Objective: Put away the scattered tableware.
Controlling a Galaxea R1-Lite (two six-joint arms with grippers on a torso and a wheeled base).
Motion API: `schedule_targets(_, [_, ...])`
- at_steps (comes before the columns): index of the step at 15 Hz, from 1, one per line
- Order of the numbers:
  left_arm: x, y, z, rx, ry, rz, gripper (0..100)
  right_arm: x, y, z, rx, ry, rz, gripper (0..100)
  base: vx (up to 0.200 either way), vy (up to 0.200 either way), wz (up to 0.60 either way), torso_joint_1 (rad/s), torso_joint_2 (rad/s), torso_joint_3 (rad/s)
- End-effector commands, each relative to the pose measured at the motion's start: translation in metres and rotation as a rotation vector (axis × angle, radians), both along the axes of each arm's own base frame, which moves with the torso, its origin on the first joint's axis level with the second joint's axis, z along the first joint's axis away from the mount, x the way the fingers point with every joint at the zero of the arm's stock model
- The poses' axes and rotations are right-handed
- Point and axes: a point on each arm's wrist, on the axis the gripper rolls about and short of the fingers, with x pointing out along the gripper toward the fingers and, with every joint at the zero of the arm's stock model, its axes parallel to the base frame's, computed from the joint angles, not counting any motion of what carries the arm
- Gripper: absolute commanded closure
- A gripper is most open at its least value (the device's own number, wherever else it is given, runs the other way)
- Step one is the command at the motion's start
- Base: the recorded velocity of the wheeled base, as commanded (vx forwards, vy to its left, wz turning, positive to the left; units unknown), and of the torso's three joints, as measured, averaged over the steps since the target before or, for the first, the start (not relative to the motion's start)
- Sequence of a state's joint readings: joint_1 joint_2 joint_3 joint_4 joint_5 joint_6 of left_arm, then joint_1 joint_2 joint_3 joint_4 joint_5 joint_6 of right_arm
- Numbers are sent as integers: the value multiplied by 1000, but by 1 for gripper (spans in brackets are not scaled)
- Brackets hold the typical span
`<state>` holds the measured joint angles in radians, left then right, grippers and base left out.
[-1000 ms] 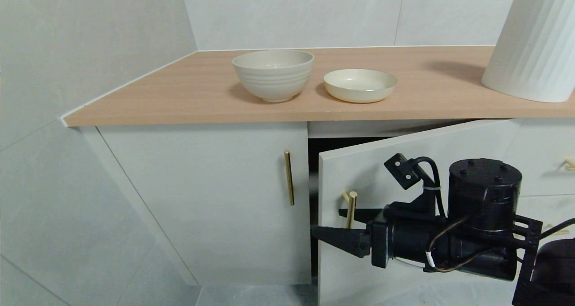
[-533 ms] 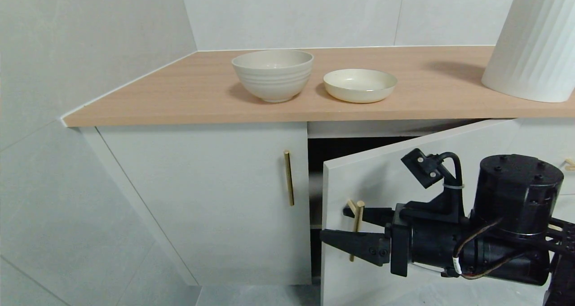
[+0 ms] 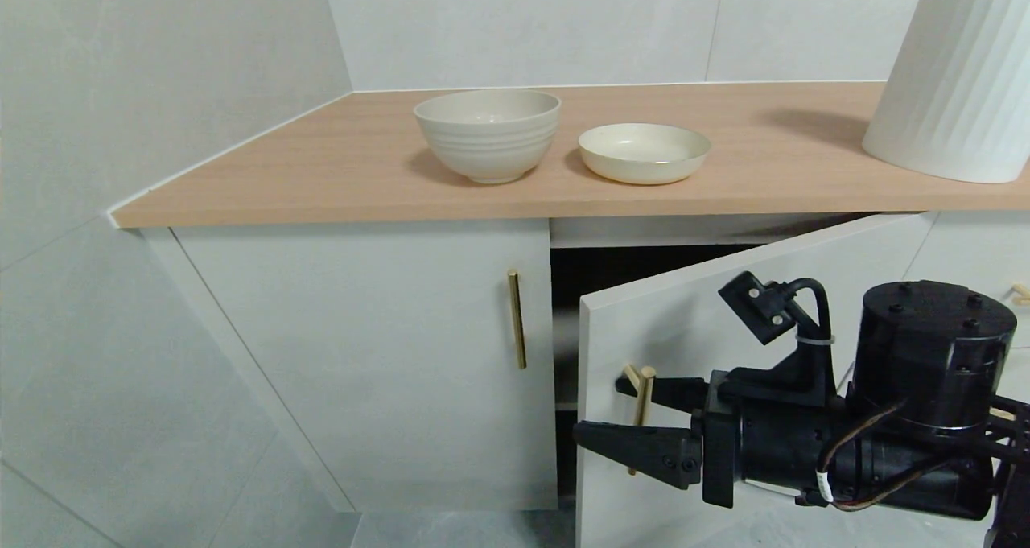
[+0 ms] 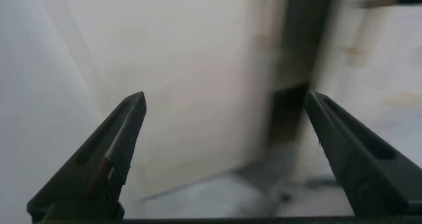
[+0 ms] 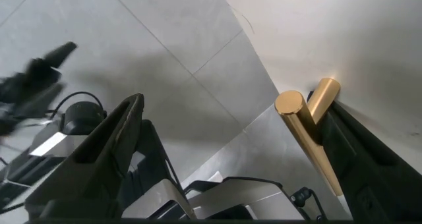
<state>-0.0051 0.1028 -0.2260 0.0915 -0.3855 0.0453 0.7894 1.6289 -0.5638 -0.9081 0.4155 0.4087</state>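
Observation:
A deep ribbed cream bowl (image 3: 487, 133) and a shallow cream dish (image 3: 644, 152) sit side by side on the wooden counter (image 3: 322, 178). Below them, the right cabinet door (image 3: 692, 298) stands partly ajar. My right gripper (image 3: 599, 409) is open and straddles that door's brass handle (image 3: 641, 395), one finger behind the bar and one in front. The right wrist view shows the handle (image 5: 310, 118) close to one finger of the right gripper (image 5: 231, 109). My left gripper (image 4: 224, 99) is open with nothing in it, facing a pale cabinet front and a dark gap.
A tall white ribbed container (image 3: 957, 73) stands at the counter's right end. The left cabinet door (image 3: 362, 355) is closed, with its brass handle (image 3: 517, 319) beside the dark opening (image 3: 566, 355). Tiled walls close in at the left and behind.
The right cabinet door has swung a little further out. My right gripper moved right with the handle between its fingers. The bowl and dish have not moved.

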Motion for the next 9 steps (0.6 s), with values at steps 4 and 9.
schedule_targets(4, [97,-10,92,-30,329,-345,0,-2,-1,3,10,-8,7,0,0,0,0,0,0,0])
schedule_targets(9, [184,-33,70,-61,443,-441,0,-2,-1,4,12,-10,8,0,0,0,0,0,0,0])
